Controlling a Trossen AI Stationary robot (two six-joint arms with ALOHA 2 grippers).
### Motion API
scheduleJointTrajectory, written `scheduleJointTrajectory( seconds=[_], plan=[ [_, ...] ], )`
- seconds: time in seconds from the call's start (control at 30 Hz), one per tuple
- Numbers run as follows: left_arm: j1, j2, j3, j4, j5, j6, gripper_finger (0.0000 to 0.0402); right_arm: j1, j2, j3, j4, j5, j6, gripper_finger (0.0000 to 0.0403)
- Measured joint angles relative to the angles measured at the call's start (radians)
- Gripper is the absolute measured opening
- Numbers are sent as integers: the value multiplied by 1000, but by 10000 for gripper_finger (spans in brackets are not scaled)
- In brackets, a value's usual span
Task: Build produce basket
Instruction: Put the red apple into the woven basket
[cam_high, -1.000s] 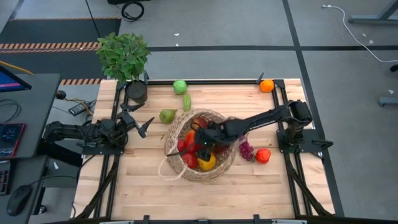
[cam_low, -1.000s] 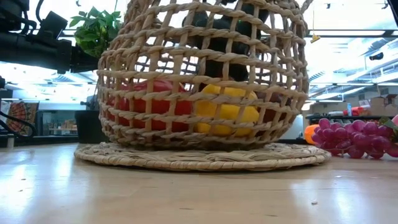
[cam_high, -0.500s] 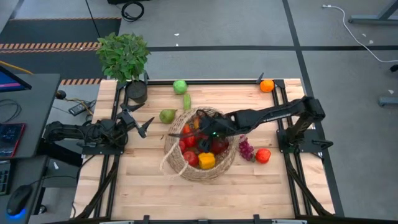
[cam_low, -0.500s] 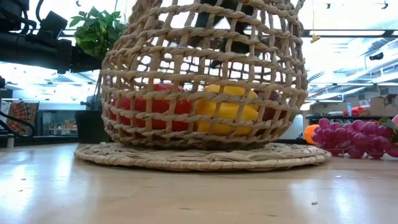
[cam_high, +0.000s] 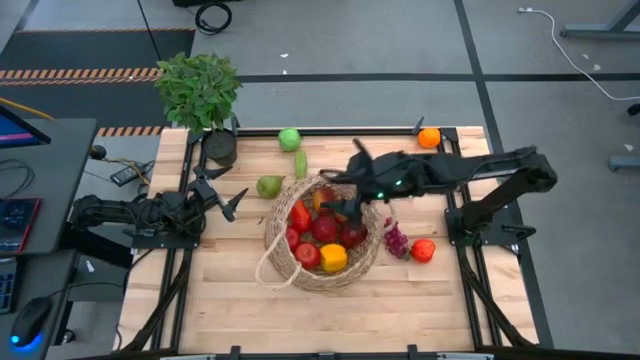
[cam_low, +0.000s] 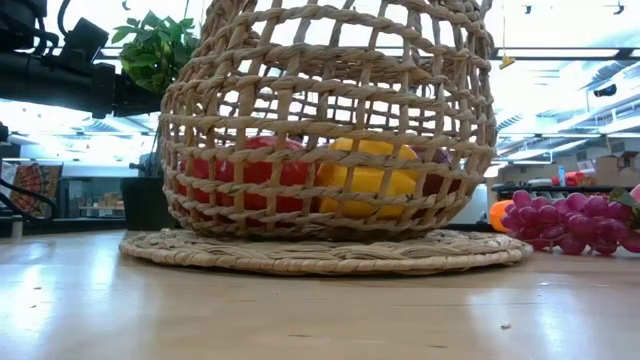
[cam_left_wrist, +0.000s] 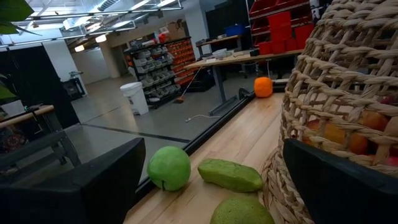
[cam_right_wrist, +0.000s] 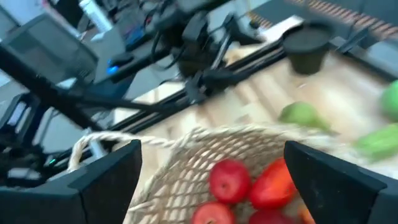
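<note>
Basket is seen mid-tabletop, holding red and yellow produce. Right gripper is held empty, fingers apart, above its far rim; left gripper is parked open. Next, loose grapes need fetching

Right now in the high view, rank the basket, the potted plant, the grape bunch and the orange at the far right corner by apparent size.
1. basket
2. potted plant
3. grape bunch
4. orange
The grape bunch and the orange look close in size, so their order is unsure.
</note>
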Motion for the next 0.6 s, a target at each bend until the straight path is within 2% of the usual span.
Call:
scheduleJointTrajectory(
  seconds=[0.2,0.33,0.6],
  plan=[
    [0,0,0,0,0,0,388,-57,-111,0,-77,125,-31,389],
    [0,0,0,0,0,0,388,-120,-171,0,-158,120,-54,388],
    [0,0,0,0,0,0,388,-228,-247,0,-552,147,36,388]
  ],
)
